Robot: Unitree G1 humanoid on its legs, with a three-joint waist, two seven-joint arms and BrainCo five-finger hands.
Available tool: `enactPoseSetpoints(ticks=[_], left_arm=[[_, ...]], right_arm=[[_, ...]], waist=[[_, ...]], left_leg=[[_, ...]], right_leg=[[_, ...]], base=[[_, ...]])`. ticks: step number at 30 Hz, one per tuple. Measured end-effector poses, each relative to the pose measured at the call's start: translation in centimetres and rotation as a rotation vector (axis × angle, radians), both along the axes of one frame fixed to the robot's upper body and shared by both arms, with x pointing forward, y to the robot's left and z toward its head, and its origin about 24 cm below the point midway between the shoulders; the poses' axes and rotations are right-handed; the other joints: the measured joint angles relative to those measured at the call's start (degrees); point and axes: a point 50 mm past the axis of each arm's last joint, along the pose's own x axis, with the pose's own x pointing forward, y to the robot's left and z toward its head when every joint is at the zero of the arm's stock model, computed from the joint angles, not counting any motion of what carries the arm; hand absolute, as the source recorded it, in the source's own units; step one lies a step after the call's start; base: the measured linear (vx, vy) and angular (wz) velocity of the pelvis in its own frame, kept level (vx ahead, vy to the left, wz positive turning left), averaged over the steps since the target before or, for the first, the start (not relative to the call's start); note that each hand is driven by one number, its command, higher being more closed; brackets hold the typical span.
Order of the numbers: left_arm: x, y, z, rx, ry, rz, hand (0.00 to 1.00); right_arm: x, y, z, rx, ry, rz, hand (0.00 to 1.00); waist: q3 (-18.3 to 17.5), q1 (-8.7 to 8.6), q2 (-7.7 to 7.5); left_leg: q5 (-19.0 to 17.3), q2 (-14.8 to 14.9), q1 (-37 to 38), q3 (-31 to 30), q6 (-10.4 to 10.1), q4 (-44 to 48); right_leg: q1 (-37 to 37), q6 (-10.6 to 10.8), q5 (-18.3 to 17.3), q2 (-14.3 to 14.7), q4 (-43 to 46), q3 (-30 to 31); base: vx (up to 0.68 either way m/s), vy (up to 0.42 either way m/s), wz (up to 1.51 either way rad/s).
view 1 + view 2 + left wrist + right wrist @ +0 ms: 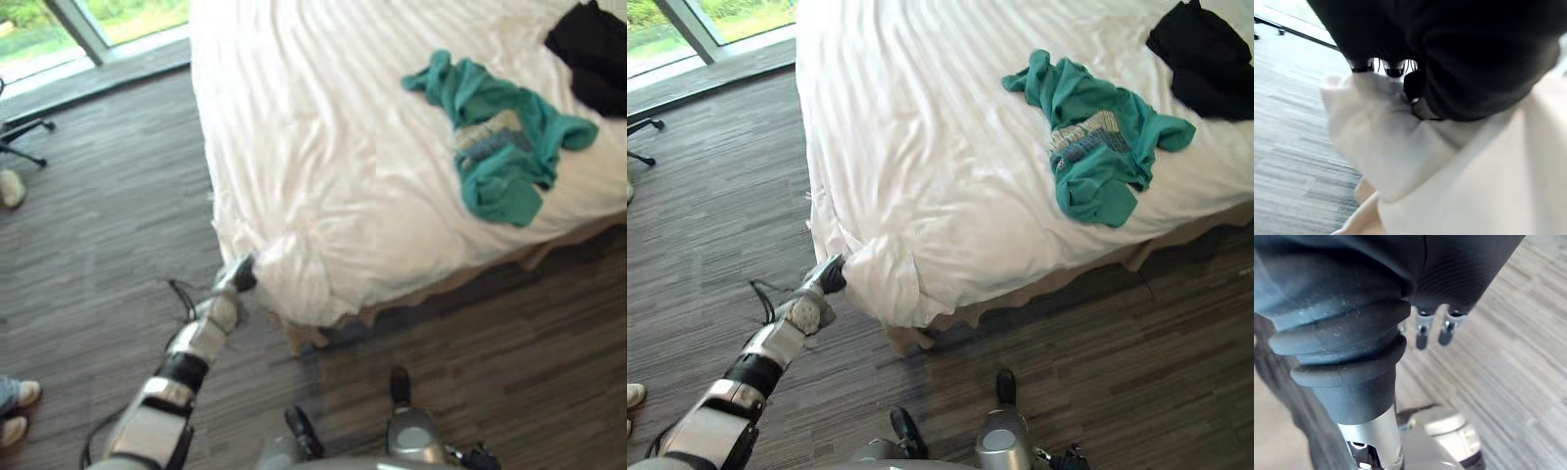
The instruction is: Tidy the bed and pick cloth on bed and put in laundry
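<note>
Sheet [294, 264] corner pinched in my left hand [233, 284], fold caught between fingers [1395, 70] and thumb, at bed's [446, 282] near corner. My right hand [1422, 328] hangs slack above floor [1528, 333]. Teal cloth [500, 147] and black cloth [593, 54] lie on bed.

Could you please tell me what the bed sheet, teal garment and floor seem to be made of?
The bed sheet looks like white woven cotton, matte, finely creased. The teal garment seems soft jersey knit, limp and crumpled. The floor looks like grey wood-grain laminate or vinyl planks.
</note>
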Motion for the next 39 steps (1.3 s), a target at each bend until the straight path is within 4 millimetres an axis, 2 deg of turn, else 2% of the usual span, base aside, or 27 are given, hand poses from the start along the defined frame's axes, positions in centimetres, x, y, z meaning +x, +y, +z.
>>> enactPoseSetpoints(ticks=[1, 3, 6, 10, 12, 14, 15, 17, 19, 23, 24, 26, 28, 30, 33, 35, 36, 38, 39], left_arm=[[-0.7, 0.6, -0.6, -0.008, 0.021, 0.025, 0.0], [-3.2, 3.1, -2.8, -0.026, 0.105, 0.136, 0.0], [-4.6, 4.9, -4.2, -0.053, 0.161, 0.247, 0.0], [-7.2, 7.4, -6.3, -0.099, 0.245, 0.413, 0.0], [-10.1, 9.4, -7.8, -0.113, 0.334, 0.557, 0.0], [-15.2, 11.5, -9.6, -0.111, 0.459, 0.729, 0.0], [-16.3, 11.8, -9.9, -0.111, 0.482, 0.758, 0.0], [-20.0, 12.5, -10.8, -0.121, 0.554, 0.854, 0.0], [-21.5, 12.7, -11.1, -0.13, 0.58, 0.896, 0.0], [-20.8, 10.4, -11.9, -0.255, 0.516, 0.936, 0.0], [-19.7, 8.5, -12.2, -0.316, 0.476, 0.903, 0.0], [-18.4, 6.1, -12.5, -0.395, 0.437, 0.848, 0.0], [-17.2, 4.2, -12.4, -0.465, 0.394, 0.805, 0.0], [-15.7, 2.5, -11.9, -0.511, 0.344, 0.738, 0.0], [-14.9, 1.2, -11.6, -0.542, 0.313, 0.688, 0.0], [-14.9, 0.0, -11.8, -0.561, 0.324, 0.648, 0.0], [-15.0, -0.3, -11.8, -0.567, 0.329, 0.643, 0.0], [-15.1, -1.2, -12.0, -0.587, 0.34, 0.625, 0.0], [-15.3, -1.2, -12.1, -0.588, 0.346, 0.627, 0.0]], right_arm=[[-0.1, -0.1, 0.0, -0.003, 0.006, 0.009, 0.0], [-0.3, -0.1, -0.1, 0.006, 0.021, 0.043, 0.0], [0.1, 0.1, -0.1, 0.015, 0.019, 0.081, 0.0], [0.9, 0.5, -0.1, 0.018, 0.011, 0.134, 0.0], [1.0, 0.5, -0.1, 0.02, 0.009, 0.137, 0.0], [0.6, 0.4, -0.2, 0.021, 0.026, 0.134, 0.0], [0.5, 0.3, -0.2, 0.02, 0.029, 0.132, 0.0], [0.3, 0.2, -0.2, 0.019, 0.034, 0.123, 0.0], [0.3, 0.1, -0.2, 0.021, 0.027, 0.1, 0.0], [0.3, -0.8, 0.0, 0.02, -0.011, -0.032, 0.0], [0.5, -1.3, 0.2, 0.009, -0.03, -0.082, 1.0], [1.7, -2.1, 1.0, -0.02, -0.091, -0.106, 1.0], [3.9, -3.4, 2.6, -0.092, -0.199, -0.109, 1.0], [8.0, -5.2, 6.2, -0.214, -0.394, -0.081, 1.0], [12.2, -6.2, 10.7, -0.342, -0.59, 0.008, 1.0], [16.4, -5.4, 15.2, -0.447, -0.774, 0.16, 1.0], [17.3, -5.0, 16.3, -0.463, -0.821, 0.191, 1.0], [20.3, -2.8, 20.2, -0.491, -1.009, 0.304, 1.0], [20.9, -2.0, 21.0, -0.485, -1.05, 0.343, 1.0]], waist=[[-0.55, 0.05, -0.03], [-2.84, 0.42, -0.41], [-3.68, 1.4, -1.3], [-5.01, 1.36, -3.16], [-5.04, 1.45, -3.2], [-5.23, 2.25, -3.07], [-5.23, 2.74, -3.07], [-5.68, 4.01, -3.32], [-6.11, 4.6, -3.47], [-6.93, 4.66, -3.56], [-7.6, 4.56, -3.57], [-8.02, 4.39, -3.66], [-8.04, 4.3, -3.7], [-8.05, 4.22, -3.73], [-8.24, 4.27, -3.85], [-8.39, 4.4, -4.03], [-8.43, 4.45, -4.09], [-8.51, 4.78, -4.27], [-8.51, 4.93, -4.33]], left_leg=[[0.01, 0.01, 0.02, -0.16, -0.02, -0.14], [0.03, -0.02, 0.19, -1.05, -0.06, -0.75], [0.0, -0.02, 1.12, -1.41, -0.09, -0.79], [-0.02, 0.04, 1.43, -2.19, -0.12, -0.83], [-0.15, 0.04, 1.91, -2.26, -0.27, -0.83], [-0.43, 0.07, 2.15, -2.22, -0.56, -0.83], [-0.45, 0.07, 2.15, -2.19, -0.57, -0.83], [-0.48, 0.07, 2.06, -2.23, -0.6, -0.83], [-0.49, 0.05, 2.07, -2.22, -0.61, -0.84], [-0.51, -0.08, 1.81, -2.24, -0.6, -0.85], [-0.5, -0.07, 1.52, -2.22, -0.59, -0.86], [-0.5, -0.02, 1.31, -1.87, -0.59, -0.86], [-0.5, -0.02, 1.33, -0.8, -0.59, -0.88], [-0.47, -0.05, 1.4, -0.06, -0.56, -0.88], [-0.46, -0.05, 1.59, 0.0, -0.55, -0.9], [-0.45, -0.05, 1.55, -0.11, -0.55, -0.93], [-0.45, -0.05, 1.52, -0.16, -0.55, -0.94], [-0.43, -0.05, 1.23, -0.95, -0.54, -0.98], [-0.42, -0.05, 1.17, -1.19, -0.54, -0.99]], right_leg=[[0.24, 0.05, -0.06, 0.02, -0.16, -0.35], [1.08, 0.15, -0.13, 0.14, -0.97, -1.33], [2.31, 0.48, -0.38, 0.14, -1.08, -1.73], [3.13, 0.99, -0.75, 0.14, -1.09, -2.64], [3.66, 1.21, -0.92, 0.12, -1.09, -2.72], [3.87, 1.37, -1.05, 0.14, -1.12, -2.67], [3.86, 1.37, -1.05, 0.13, -1.14, -2.63], [3.85, 1.37, -1.07, 0.12, -1.16, -2.63], [3.85, 1.31, -1.11, 0.08, -1.17, -2.61], [3.52, 0.97, -1.17, -0.05, -1.35, -2.47], [3.19, 0.91, -1.13, -0.04, -1.35, -2.41], [2.73, 0.8, -1.05, 0.02, -1.26, -2.1], [2.06, 0.53, -0.83, 0.08, -1.18, -1.06], [1.57, 0.28, -0.57, 0.11, -1.16, -0.33], [1.65, 0.44, -0.42, 0.13, -1.16, -0.25], [1.67, 0.57, -0.35, 0.13, -1.15, -0.4], [1.68, 0.57, -0.36, 0.13, -1.15, -0.5], [1.92, 0.68, -0.44, 0.11, -1.15, -1.26], [2.01, 0.73, -0.47, 0.11, -1.15, -1.47]], base=[[-0.01, -0.019, 0.25], [0.01, -0.02, 0.17], [0.01, -0.015, 0.07], [0.01, -0.012, 0.1], [0.01, -0.007, 0.03], [0.0, 0.0, 0.0], [0.0, 0.0, 0.0], [-0.02, -0.01, 0.03], [-0.05, -0.01, 0.05], [-0.06, -0.012, -0.04], [-0.03, -0.016, -0.06], [-0.03, -0.017, -0.13], [-0.03, -0.01, -0.25], [-0.03, -0.014, -0.19], [-0.01, -0.006, -0.03], [0.0, 0.0, 0.0], [-0.01, -0.016, 0.06], [-0.01, -0.019, 0.15], [-0.01, -0.019, 0.18]])
